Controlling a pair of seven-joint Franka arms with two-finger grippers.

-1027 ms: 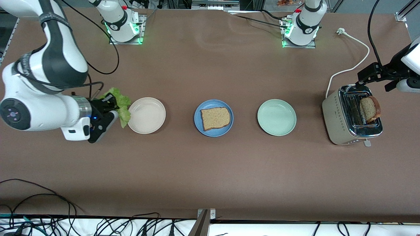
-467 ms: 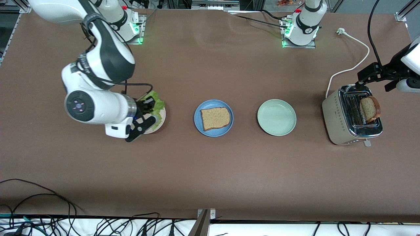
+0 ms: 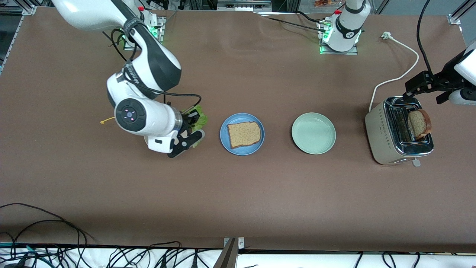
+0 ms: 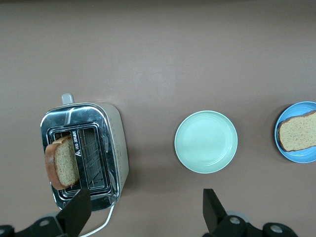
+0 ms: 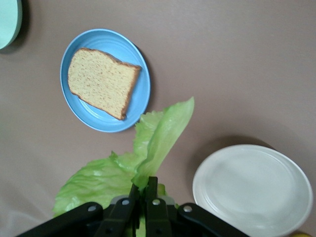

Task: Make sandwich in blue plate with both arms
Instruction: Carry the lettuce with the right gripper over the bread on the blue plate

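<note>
Green lettuce leaf (image 5: pixel 148 143) hangs pinched in right gripper (image 5: pixel 143 195) beside blue plate (image 3: pixel 224 134); left gripper (image 4: pixel 143 210) spread above toaster (image 3: pixel 383 134).

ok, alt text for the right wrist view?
The right gripper, shut on a lettuce leaf, hangs over the table between a blue plate bearing one bread slice and a white plate.

I can't read any text from here; the small markings on the toaster (image 4: pixel 84 153), beside its slots, are too fine to read.
</note>
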